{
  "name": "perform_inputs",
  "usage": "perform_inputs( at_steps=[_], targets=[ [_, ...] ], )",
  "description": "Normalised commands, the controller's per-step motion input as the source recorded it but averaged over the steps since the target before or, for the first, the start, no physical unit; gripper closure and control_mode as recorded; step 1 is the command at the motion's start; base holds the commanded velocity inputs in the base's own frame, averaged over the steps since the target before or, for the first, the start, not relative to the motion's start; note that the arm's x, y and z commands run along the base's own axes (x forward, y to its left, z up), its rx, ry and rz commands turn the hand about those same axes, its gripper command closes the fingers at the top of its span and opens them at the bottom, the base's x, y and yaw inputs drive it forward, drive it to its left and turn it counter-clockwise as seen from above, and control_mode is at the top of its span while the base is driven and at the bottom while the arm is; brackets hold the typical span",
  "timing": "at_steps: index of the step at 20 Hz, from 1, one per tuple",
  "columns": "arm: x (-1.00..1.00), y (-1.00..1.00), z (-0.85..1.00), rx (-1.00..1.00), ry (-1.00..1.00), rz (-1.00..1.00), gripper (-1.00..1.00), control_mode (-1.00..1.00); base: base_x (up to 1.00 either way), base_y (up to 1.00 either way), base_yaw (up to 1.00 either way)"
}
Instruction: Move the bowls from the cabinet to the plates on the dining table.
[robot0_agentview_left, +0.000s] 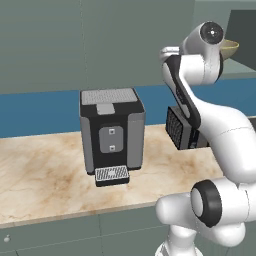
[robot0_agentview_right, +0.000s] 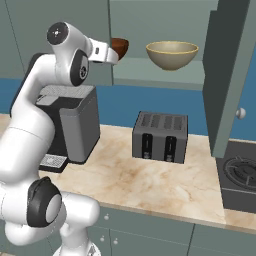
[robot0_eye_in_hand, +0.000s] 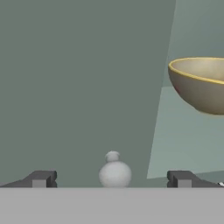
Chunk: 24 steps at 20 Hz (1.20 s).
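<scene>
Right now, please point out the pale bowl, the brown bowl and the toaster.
pale bowl (robot0_agentview_right: 172, 58), right base view, on its outer wall.
brown bowl (robot0_agentview_right: 121, 46), right base view, on its visible side beside the arm.
toaster (robot0_agentview_right: 160, 139), right base view, on its front face.

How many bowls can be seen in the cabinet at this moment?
2. The pale yellowish-olive bowl sits on the cabinet shelf; the reddish-brown bowl is to its left, partly hidden behind the arm.
</scene>
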Motion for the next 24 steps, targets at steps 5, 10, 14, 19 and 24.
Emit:
perform_inputs(
  at_steps=[5, 10, 14, 19, 24],
  targets=[
    [0.12, -0.02, -0.05, 0.0, 0.0, 0.0, -1.0, -1.0, 0.0, 0.0, 0.0],
    [0.14, 0.0, 0.0, 0.03, 0.0, 0.0, -1.0, -1.0, 0.0, 0.0, 0.0],
    [0.1, 0.0, 0.0, 0.03, 0.0, 0.0, -1.0, -1.0, 0.0, 0.0, 0.0],
    [0.17, 0.0, 0.0, 0.03, 0.0, 0.0, 1.0, -1.0, 0.0, 0.0, 0.0],
    [0.2, 0.0, 0.0, 0.03, 0.0, 0.0, 1.0, -1.0, 0.0, 0.0, 0.0]
  ],
)
